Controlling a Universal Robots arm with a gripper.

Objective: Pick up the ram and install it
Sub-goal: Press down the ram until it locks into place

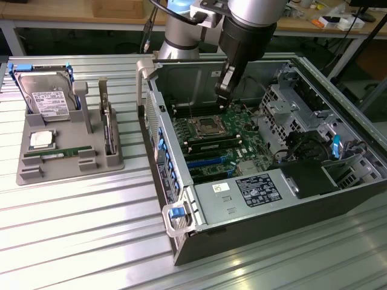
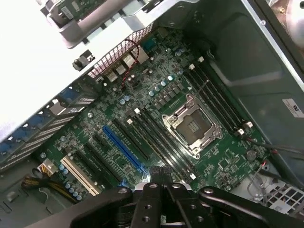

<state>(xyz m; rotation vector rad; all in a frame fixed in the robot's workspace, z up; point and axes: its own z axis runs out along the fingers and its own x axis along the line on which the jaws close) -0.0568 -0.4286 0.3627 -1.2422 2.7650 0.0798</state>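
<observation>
Pressed together, the jaws of the gripper [image 2: 161, 173] show no gap between their black tips and nothing is held in them. They hang over the green motherboard [image 2: 156, 118] inside the open computer case [image 1: 338, 199], above the long memory slots [image 2: 156, 137] that run beside the empty processor socket [image 2: 192, 126]; a blue expansion slot [image 2: 122, 147] lies a little further off. From the exterior view the gripper [image 1: 222, 96] reaches down into the case from the arm [image 1: 248, 24], close above the board. Well apart, toward the exterior view's left, a grey holder [image 1: 36, 172] sits on the ribbed metal table [image 1: 91, 241]. The ram [image 1: 66, 153] lies flat in a slot along the holder's front, with the square processor chip [image 1: 41, 139] just behind it and the hard drive [image 1: 45, 96] propped at the back.
</observation>
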